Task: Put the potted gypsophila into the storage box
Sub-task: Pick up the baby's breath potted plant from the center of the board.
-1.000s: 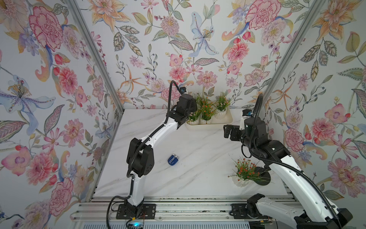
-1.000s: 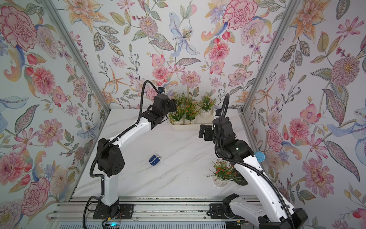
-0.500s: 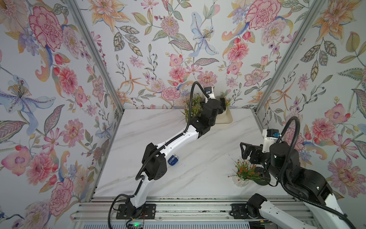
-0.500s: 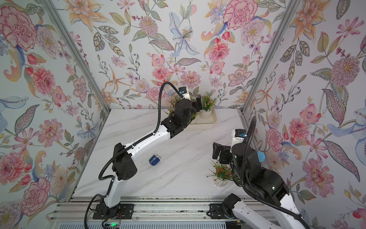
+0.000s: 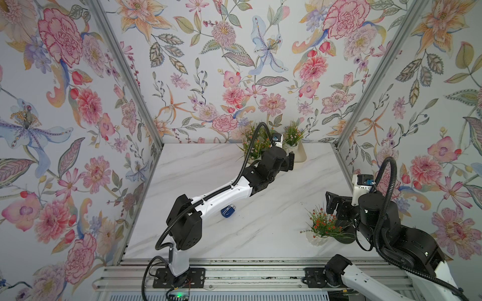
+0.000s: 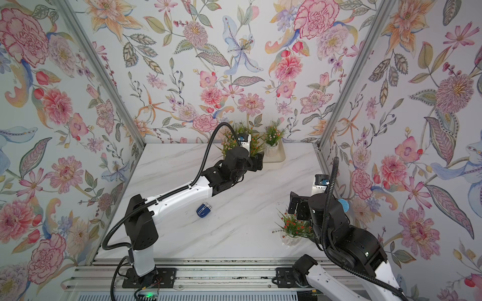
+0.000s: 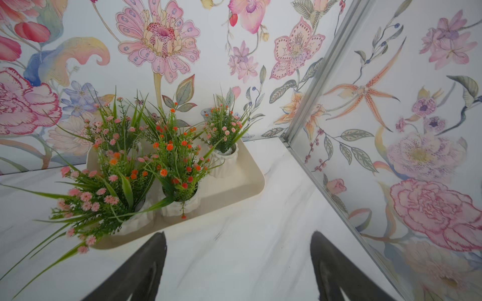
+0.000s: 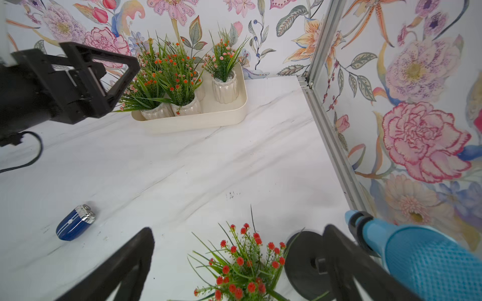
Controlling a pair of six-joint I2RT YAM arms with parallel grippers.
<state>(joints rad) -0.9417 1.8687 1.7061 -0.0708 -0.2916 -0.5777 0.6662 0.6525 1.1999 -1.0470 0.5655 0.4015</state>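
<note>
I find ribbed white pots [image 7: 180,207] of plastic sprigs packed inside the smooth, round-cornered cream storage box [image 8: 198,122]. One corner is free, I judge for the last pot [image 5: 317,241], which stands well apart from the box. My left pincer [image 7: 238,234] is spread and empty near the box; my right pincer [image 8: 238,229] is spread well apart from it

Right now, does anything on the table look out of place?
One potted gypsophila with red flowers stands outside the storage box, near the right hand. A dark-blue gadget lies loose mid-table. Nothing looks tipped or spilled.
</note>
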